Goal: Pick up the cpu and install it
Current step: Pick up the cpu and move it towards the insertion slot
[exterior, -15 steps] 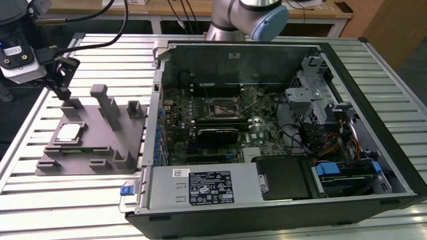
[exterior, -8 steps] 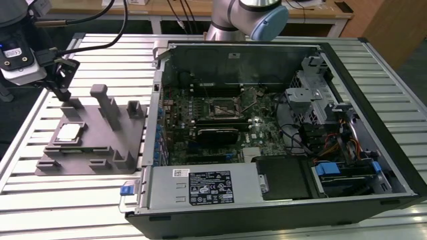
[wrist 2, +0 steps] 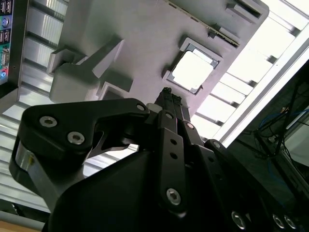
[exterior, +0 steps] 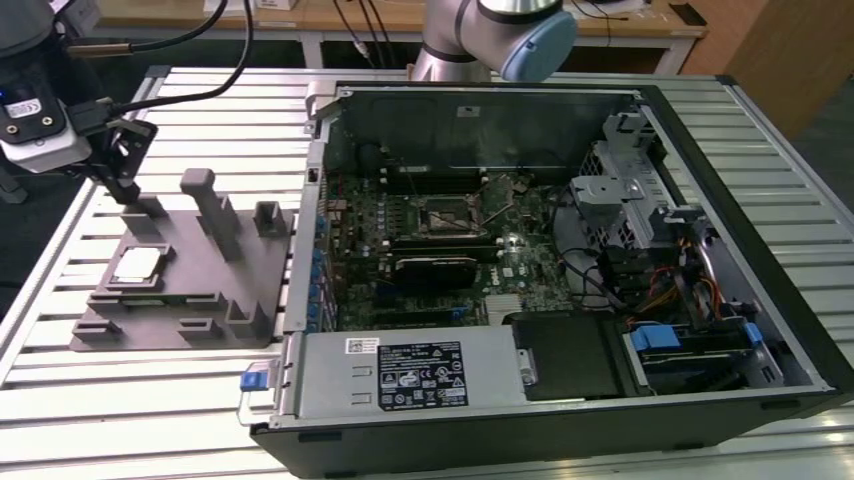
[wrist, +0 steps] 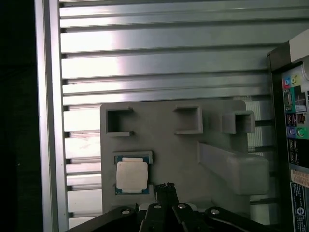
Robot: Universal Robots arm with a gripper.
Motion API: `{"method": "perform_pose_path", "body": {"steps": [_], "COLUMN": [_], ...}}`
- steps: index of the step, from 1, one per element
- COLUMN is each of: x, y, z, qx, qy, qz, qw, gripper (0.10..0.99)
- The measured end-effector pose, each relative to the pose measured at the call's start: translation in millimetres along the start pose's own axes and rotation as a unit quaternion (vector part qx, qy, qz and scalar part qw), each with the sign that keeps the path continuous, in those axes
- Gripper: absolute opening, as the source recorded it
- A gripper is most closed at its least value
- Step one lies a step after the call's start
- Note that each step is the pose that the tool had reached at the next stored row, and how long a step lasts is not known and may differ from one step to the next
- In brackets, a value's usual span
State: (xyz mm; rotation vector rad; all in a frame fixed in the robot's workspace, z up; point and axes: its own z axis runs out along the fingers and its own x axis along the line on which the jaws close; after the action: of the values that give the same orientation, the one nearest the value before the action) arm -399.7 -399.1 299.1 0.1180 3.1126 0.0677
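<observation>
1. At three o'clock on the slatted surface (exterior: 80, 400), in the exterior view, lies an open computer case (exterior: 467, 110).
2. At nine o'clock from it sits a grey fixture (exterior: 187, 295).
3. Closed on nothing, the gripper (exterior: 131, 198) stands at twelve o'clock from the cpu (exterior: 138, 264), near it.
4. That cpu lies flat in a fixture recess.

arm (exterior: 514, 35): cut off at exterior view's top | fixture (wrist: 183, 164) edge: hidden behind jaws
</observation>
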Motion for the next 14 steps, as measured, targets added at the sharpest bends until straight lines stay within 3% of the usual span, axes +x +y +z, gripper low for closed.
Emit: {"method": "perform_pose_path", "body": {"steps": [14], "x": [8.3], "y": [-1.0], "z": [9.3], "qx": [0.0000], "qy": [0.0000], "qz": [0.000], "qw": [1.0000], "gripper": [0.106]}}
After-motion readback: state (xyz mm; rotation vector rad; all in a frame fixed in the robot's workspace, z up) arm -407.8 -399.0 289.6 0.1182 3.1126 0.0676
